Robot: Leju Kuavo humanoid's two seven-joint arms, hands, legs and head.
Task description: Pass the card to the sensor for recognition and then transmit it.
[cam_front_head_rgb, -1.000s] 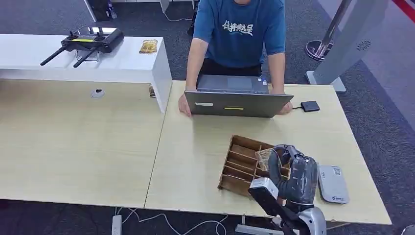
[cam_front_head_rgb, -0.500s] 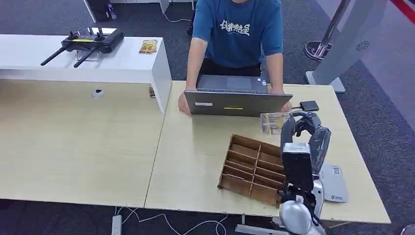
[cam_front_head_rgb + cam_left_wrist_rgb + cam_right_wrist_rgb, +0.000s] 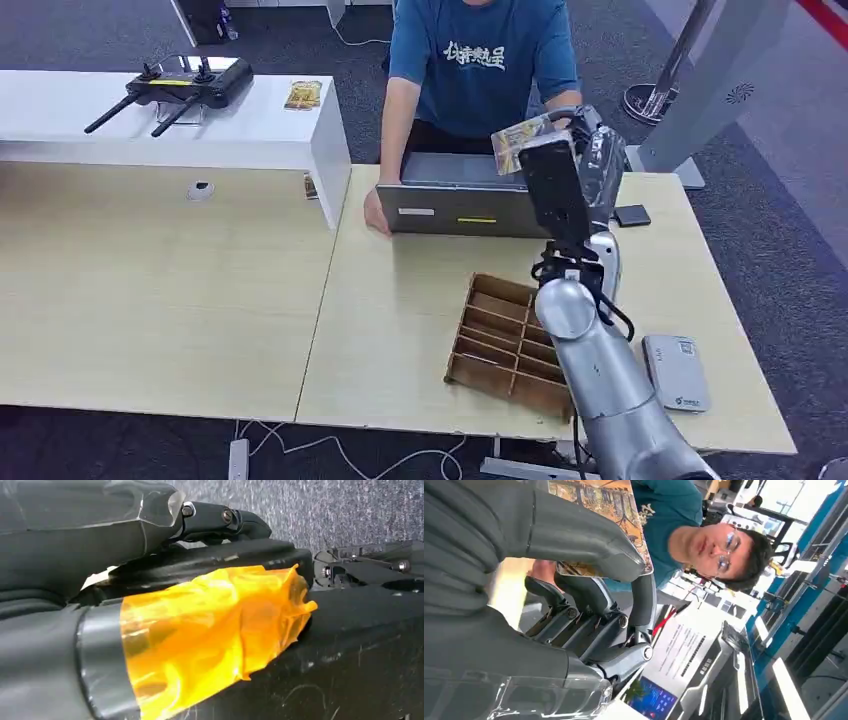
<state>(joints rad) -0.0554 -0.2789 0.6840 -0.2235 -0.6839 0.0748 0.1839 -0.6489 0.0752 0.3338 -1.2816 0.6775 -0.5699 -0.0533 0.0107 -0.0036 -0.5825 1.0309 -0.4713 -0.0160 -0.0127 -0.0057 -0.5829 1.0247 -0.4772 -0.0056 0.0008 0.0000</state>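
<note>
Your right hand (image 3: pixel 590 150) pinches the card (image 3: pixel 520 140) above the laptop (image 3: pixel 485 210); a thin fingers' grip could drop it there.

White Chinese lettering on person's blue shirt (image 3: pixel 482 60), too small to read

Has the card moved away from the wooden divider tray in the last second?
Yes. The card, held by the right hand, has risen from the wooden divider tray and now sits beyond the laptop, near the person.
</note>
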